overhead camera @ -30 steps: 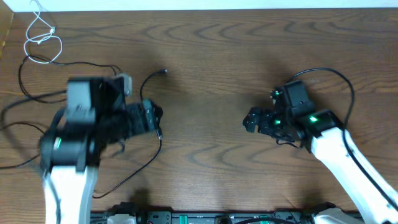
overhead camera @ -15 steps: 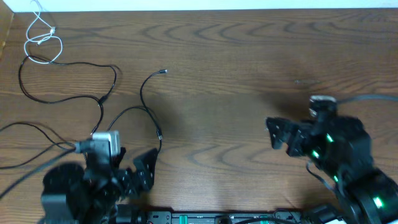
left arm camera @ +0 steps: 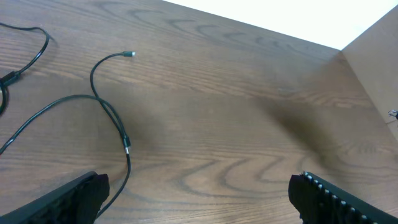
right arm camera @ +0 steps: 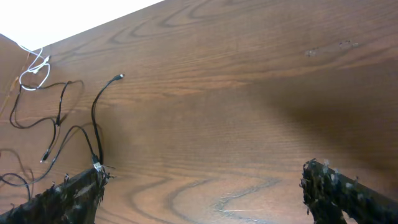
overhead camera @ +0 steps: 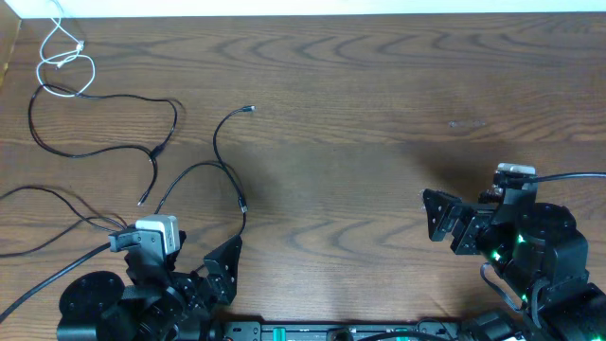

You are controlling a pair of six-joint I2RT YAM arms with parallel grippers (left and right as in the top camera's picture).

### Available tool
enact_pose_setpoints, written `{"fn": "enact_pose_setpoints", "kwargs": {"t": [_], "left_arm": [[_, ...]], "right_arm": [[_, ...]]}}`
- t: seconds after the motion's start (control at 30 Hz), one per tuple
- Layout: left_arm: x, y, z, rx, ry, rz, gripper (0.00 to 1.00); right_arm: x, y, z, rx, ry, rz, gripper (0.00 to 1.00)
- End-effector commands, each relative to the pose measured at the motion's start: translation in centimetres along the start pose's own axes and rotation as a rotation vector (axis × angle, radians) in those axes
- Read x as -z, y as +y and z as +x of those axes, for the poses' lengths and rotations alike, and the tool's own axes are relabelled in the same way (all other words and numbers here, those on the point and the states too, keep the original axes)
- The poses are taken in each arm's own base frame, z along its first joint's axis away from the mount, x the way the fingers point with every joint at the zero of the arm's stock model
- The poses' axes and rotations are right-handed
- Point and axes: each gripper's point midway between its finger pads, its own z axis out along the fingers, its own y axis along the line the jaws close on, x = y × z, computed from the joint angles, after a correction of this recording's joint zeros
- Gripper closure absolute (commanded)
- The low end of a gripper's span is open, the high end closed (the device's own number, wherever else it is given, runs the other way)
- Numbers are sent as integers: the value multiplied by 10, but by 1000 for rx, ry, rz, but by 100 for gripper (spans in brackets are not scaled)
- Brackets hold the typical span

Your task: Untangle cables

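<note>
Overhead, we see the cables all on the left half of the table. The white cable lies in small loops at the far left corner. The black cables spread out below it toward the near edge. One of them ends in a small plug that lies free on the wood. Two black strands cross a little below the bend behind this plug.

The right wrist view shows the same group, small, in its left part, with the white loops included. The left wrist view shows only the strand with the plug and a piece of another at its left edge, but it shows them closer.

The left gripper is at the near edge, close to the black cables, its jaws wide apart with nothing between them. The right gripper is on the right side, well apart from every cable, also wide and holding nothing.
</note>
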Motion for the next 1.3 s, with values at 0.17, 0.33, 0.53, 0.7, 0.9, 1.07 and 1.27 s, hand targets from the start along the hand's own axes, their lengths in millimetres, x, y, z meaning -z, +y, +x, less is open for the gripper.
{"fn": "enact_pose_setpoints", "kwargs": {"t": [0.17,0.33,0.53,0.7,0.9,1.07,1.27], "left_arm": [[-1,-1,2,-18,7,11,2],[-1,-1,2,-18,7,11,2],[-1,-1,2,-18,7,11,2],[-1,-1,2,-18,7,11,2],[-1,-1,2,-18,7,11,2],[-1,-1,2,-18,7,11,2],[-1,-1,2,-18,7,11,2]], "right_arm": [[1,0,-2,19,-10,9,1],[1,0,-2,19,-10,10,1],[1,-5,6,20,24,28,1],[2,-12,18,20,76,58,1],[2,-13,19,20,77,58,1],[3,-15,17,12,72,68,1],[4,-25,12,-21,47,104,1]]}}
